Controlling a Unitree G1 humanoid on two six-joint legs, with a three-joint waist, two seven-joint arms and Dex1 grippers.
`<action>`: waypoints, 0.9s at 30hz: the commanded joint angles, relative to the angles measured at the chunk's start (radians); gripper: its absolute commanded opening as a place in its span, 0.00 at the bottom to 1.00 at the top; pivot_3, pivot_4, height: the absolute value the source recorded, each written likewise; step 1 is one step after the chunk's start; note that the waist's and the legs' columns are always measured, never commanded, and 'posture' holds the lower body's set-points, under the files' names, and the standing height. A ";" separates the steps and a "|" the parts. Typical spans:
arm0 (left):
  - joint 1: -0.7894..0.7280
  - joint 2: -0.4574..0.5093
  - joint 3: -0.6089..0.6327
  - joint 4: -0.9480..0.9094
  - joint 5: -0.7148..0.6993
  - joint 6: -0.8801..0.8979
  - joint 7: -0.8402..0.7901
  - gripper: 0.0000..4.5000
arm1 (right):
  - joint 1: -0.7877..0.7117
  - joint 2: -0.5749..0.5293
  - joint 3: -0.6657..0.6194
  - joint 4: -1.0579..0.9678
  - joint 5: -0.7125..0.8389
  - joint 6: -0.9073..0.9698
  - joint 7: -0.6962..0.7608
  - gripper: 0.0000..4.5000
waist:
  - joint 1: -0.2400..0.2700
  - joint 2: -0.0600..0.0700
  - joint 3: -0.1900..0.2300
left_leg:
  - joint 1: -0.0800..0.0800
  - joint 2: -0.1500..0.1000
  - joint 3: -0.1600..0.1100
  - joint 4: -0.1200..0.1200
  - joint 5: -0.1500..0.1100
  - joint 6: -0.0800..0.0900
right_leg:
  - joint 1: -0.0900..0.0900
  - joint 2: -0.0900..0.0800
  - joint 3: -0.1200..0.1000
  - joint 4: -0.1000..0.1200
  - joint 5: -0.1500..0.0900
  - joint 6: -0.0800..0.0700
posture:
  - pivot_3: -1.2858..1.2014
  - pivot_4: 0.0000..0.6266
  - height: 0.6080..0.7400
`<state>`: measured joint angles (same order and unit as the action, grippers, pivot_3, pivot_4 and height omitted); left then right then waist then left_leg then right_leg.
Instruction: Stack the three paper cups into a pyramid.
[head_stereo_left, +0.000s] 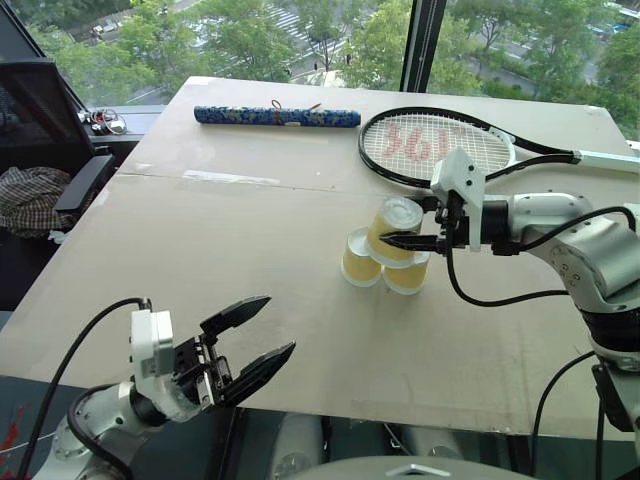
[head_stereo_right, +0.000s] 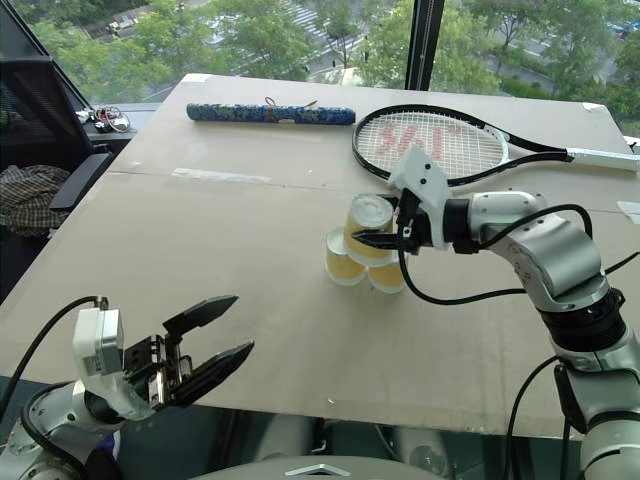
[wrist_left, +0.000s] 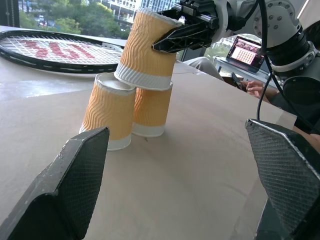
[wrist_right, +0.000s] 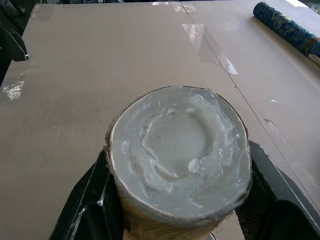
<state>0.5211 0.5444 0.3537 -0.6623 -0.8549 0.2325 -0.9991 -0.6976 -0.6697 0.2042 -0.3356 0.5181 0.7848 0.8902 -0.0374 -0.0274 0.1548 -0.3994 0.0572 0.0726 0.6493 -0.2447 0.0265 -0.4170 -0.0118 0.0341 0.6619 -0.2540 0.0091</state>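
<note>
Left gripper (head_stereo_left: 248, 343) hung low at the table's (head_stereo_left: 200, 260) near edge, jaws spread wide, nothing between them, well apart from the cups.

Far side of the table: a rolled blue patterned tube (head_stereo_left: 277, 117) lay crosswise; to its right a black tennis racket (head_stereo_left: 437, 146) lay flat, handle pointing right.

Mid-table, two paper cups stood upside down, touching side by side: left base cup (head_stereo_left: 360, 258), right base cup (head_stereo_left: 406, 274). The third cup (head_stereo_left: 393, 229), also inverted, sat tilted over the pair, its rim resting across their upturned bases, as seen in the left wrist view.

Right gripper (head_stereo_left: 405, 240) reached in from the right, jaws clamped on the third cup's ribbed side, one black finger (wrist_right: 87, 200) at each flank.

A person's hand (wrist_left: 256, 89) and a laptop (wrist_left: 242, 52) showed beyond the table in the left wrist view.
</note>
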 joint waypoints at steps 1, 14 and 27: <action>-0.009 0.003 0.004 -0.053 -0.013 -0.003 0.029 1.00 | -0.027 0.009 -0.006 0.026 -0.040 -0.047 0.001 0.77 | 0.000 0.000 0.000 | 0.000 0.000 0.000 0.000 0.000 0.000 | 0.000 0.000 0.000 0.000 0.000 0.000 | 0.52 0.24 1.00; -0.064 0.058 -0.118 -0.043 0.067 0.107 0.148 1.00 | 0.229 -0.103 -0.385 -0.184 0.178 -0.039 0.042 0.98 | 0.024 -0.001 0.001 | -0.001 0.000 -0.001 0.000 0.000 0.000 | 0.000 0.000 -0.002 0.000 0.000 0.000 | 0.52 0.24 1.00; 0.014 0.123 -0.068 0.151 0.160 0.040 -0.015 1.00 | 0.995 -0.116 -0.701 -0.252 0.088 -0.244 0.109 0.98 | 0.021 -0.001 0.001 | 0.001 -0.001 -0.001 0.000 0.000 0.000 | 0.001 0.000 -0.003 -0.001 -0.003 0.005 | 0.52 0.24 1.00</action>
<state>0.5326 0.6624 0.2645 -0.5061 -0.7030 0.3014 -0.9889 0.2933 -0.7870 -0.4503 -0.5787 0.6217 0.5930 1.0006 -0.0163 -0.0286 0.1555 -0.3978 0.0569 0.0727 0.6493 -0.2449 0.0268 -0.4156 -0.0120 0.0314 0.6613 -0.2568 0.0139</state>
